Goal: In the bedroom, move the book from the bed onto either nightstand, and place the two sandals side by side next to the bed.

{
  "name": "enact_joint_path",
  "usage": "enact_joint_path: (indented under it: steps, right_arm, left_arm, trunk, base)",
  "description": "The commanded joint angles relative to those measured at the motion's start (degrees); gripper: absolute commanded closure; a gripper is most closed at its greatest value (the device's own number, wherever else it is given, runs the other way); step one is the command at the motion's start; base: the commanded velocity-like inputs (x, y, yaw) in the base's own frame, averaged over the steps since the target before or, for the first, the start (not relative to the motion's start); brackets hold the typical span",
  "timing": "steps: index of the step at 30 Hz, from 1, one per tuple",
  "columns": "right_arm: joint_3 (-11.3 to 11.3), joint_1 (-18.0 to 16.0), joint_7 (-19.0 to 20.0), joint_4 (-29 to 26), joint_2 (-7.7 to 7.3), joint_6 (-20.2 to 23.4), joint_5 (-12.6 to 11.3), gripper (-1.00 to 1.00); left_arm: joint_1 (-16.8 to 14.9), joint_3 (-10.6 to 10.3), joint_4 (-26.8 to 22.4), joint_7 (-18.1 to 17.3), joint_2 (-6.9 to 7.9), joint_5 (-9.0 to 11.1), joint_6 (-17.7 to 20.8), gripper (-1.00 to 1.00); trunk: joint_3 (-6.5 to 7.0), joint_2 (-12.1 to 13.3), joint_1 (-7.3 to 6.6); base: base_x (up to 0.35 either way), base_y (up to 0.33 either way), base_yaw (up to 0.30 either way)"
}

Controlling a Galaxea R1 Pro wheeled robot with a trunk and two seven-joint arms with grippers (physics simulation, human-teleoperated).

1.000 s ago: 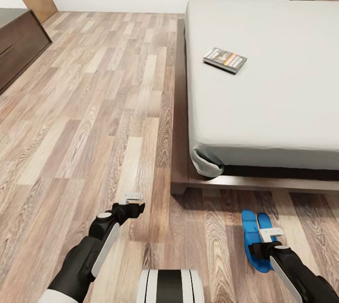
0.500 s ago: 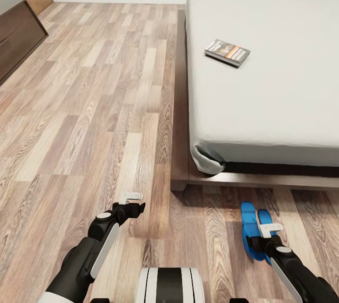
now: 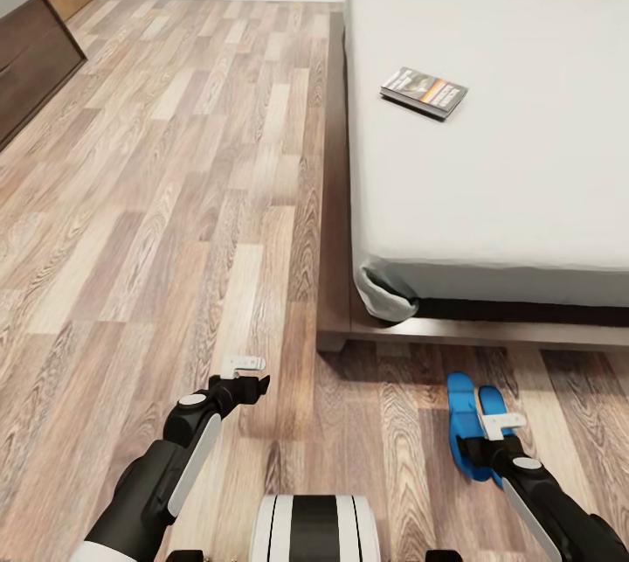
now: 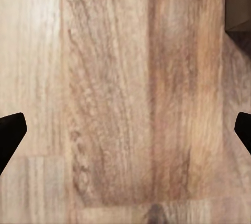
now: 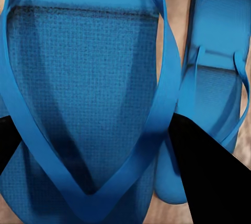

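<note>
One sandal lies at lower right, below the bed; right claw holds the other off the floor, jaws spread around it. Book upper right.

No legible txt, book cover incl.
</note>
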Motion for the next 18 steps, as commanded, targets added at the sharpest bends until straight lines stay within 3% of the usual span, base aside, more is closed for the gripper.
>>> enact_joint_path:
  steps: [1, 18]
  right_arm:
    - [0.32, -0.03, -0.56, -0.15, -0.09, 0.24, -0.59, 1.0]
    - [0.16, -0.03, -0.63, -0.63, -0.09, 0.01, -0.59, 1.0]
  left_arm:
    - [-0.02, -0.08, -0.08, 0.56, 0.01, 0.62, 0.23, -1.0]
    - [-0.01, -0.08, -0.01, 0.56, 0.01, 0.54, 0.23, -1.0]
  trunk:
    - [-0.26, -0.03, 0.01]
    - [-2.04, -0.14, 0.22]
  base:
    - [0.0, 0.0, 0.0]
    - [0.0, 0.0, 0.0]
